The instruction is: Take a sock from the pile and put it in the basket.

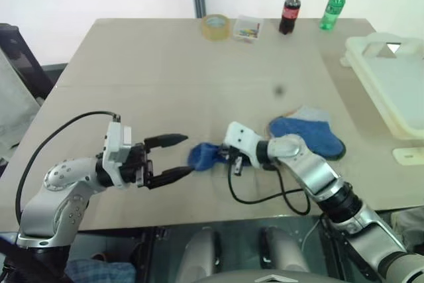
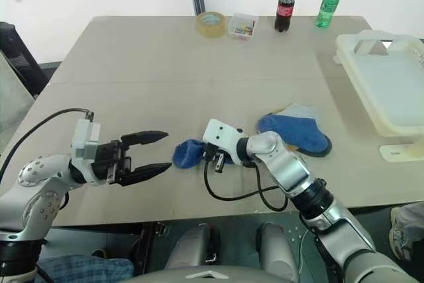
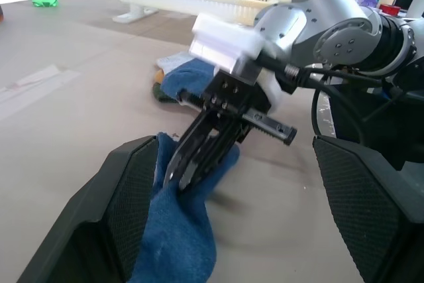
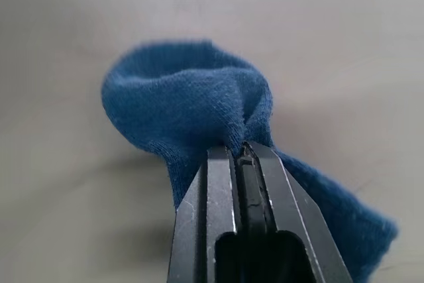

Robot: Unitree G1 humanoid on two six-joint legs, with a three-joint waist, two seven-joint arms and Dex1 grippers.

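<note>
Royal-blue fuzzy fabric sock [image 1: 204, 156] bunched on the beige tabletop [image 1: 165, 64], pinched at a fold by right gripper [image 4: 242, 154], black fingers clamped tight on the cloth. Long axis roughly sideways, free end trailing toward left gripper [image 1: 177, 156], fingers spread wide, tips just beside the sock (not touching, as far as can be told). Remaining pile of socks [image 1: 311, 134], blue over pale grey, just behind the right wrist. Large cream-white rectangular plastic basket [image 1: 391, 91] well apart on the far right, so opposite side from the left arm; right arm nearer. Probably mid-transfer; basket drop not yet done.
</note>
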